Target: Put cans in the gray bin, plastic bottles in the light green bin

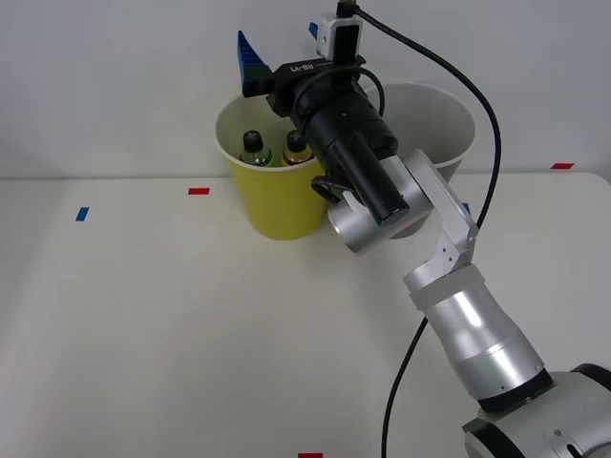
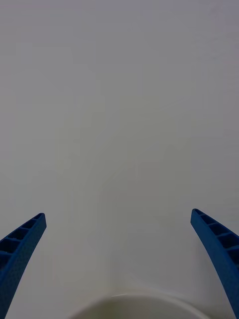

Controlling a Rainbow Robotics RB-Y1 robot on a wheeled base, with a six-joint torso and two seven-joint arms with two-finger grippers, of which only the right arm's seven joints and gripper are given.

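The light green bin (image 1: 277,205) stands at the back of the white table. Inside it stand two plastic bottles with black caps, a green one (image 1: 252,149) and a yellow one (image 1: 295,149). The gray bin (image 1: 456,124) is right beside it, partly covered by my right arm. The cans are out of view. My right gripper (image 1: 279,43) hovers above the light green bin's far rim, open, with nothing in it. In the right wrist view the gripper (image 2: 117,214) has its blue fingers (image 2: 22,244) spread wide before a plain wall, with a pale curved bin rim (image 2: 129,300) between them.
Small tape marks lie on the table: red (image 1: 199,191), blue (image 1: 82,214), red (image 1: 562,165) and red (image 1: 310,455) at the near edge. A black cable (image 1: 458,76) loops from the wrist down past the arm. A wall stands right behind the bins.
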